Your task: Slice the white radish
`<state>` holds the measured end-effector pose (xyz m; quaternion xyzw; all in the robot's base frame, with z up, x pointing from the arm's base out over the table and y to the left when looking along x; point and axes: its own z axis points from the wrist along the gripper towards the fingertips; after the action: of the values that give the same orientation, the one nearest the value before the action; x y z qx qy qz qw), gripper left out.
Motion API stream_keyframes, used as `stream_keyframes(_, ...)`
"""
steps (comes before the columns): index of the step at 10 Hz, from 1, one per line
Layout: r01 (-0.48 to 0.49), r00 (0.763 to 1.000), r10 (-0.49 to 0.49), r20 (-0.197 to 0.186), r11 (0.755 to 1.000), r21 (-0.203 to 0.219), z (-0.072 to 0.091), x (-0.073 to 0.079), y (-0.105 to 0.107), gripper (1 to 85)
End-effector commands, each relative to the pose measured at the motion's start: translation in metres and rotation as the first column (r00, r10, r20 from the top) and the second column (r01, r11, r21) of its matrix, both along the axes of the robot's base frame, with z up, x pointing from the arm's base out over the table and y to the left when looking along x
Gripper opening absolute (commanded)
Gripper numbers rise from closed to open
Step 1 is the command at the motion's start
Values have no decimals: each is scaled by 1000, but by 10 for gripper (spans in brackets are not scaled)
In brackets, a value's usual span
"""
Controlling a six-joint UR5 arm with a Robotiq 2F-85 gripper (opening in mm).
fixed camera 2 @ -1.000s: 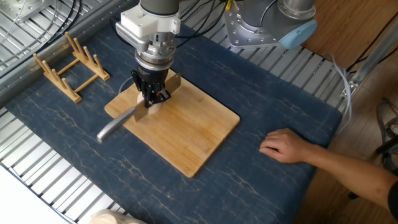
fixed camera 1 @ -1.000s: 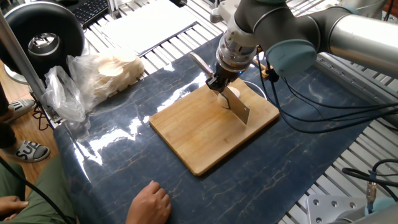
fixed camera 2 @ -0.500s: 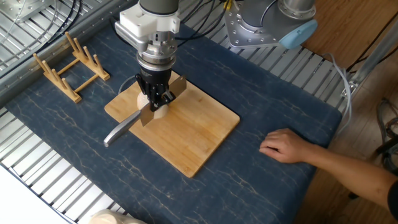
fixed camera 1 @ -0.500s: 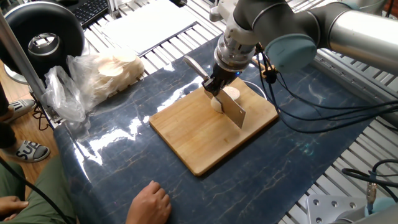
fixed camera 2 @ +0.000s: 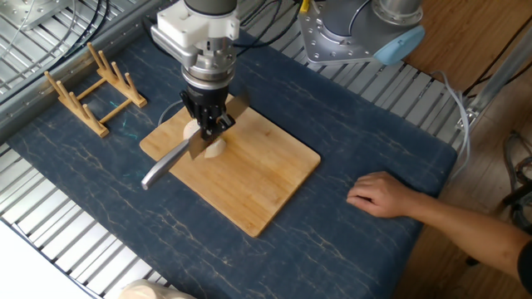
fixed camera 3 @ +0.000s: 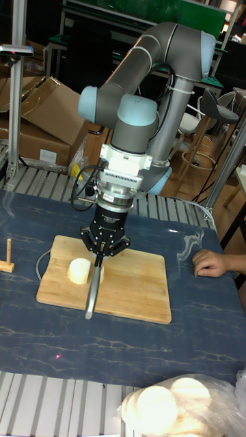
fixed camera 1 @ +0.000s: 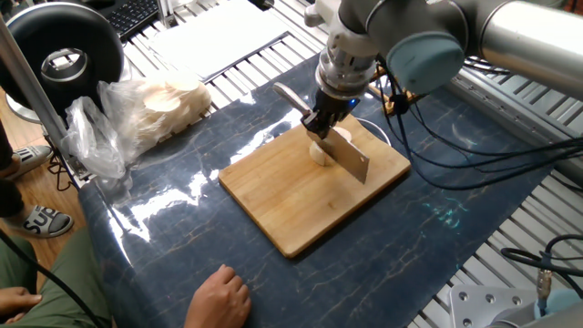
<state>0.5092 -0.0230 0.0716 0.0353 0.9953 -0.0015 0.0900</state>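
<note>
The white radish [fixed camera 3: 79, 270] is a cream-white chunk on the wooden cutting board [fixed camera 3: 137, 287]. My gripper [fixed camera 3: 102, 251] is shut on a knife [fixed camera 3: 92, 295], whose blade stands on edge right against the radish's side. In one fixed view the gripper [fixed camera 1: 321, 121] holds the knife [fixed camera 1: 352, 158] above the radish [fixed camera 1: 319, 151], blade reaching toward the board [fixed camera 1: 291, 205]. In the other fixed view, pale radish [fixed camera 2: 215, 150] shows on both sides of the knife [fixed camera 2: 163, 169] under the gripper [fixed camera 2: 208, 124]. Whether the blade is in the flesh, I cannot tell.
A person's hand [fixed camera 2: 382, 196] rests on the blue mat near the board [fixed camera 2: 258, 187]. A wooden rack [fixed camera 2: 91, 83] stands at the mat's far corner. A clear plastic bag of pale round slices [fixed camera 1: 159, 107] lies beside a black round object [fixed camera 1: 64, 55].
The gripper and knife shifted slightly along the board and back. More of the radish now shows beside the blade. The person's hand has not moved.
</note>
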Motion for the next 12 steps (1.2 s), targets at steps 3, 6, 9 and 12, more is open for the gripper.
stream_keyframes(3,-32,999,32,-41,999,8,17,-4,-10,10)
stream_keyframes(6,-22,999,23,-37,1000,7,21,-3,-13,10)
stream_keyframes(9,-9,999,9,-37,1000,14,29,0,-17,10)
stream_keyframes(12,-19,999,22,-43,998,52,39,0,-6,10)
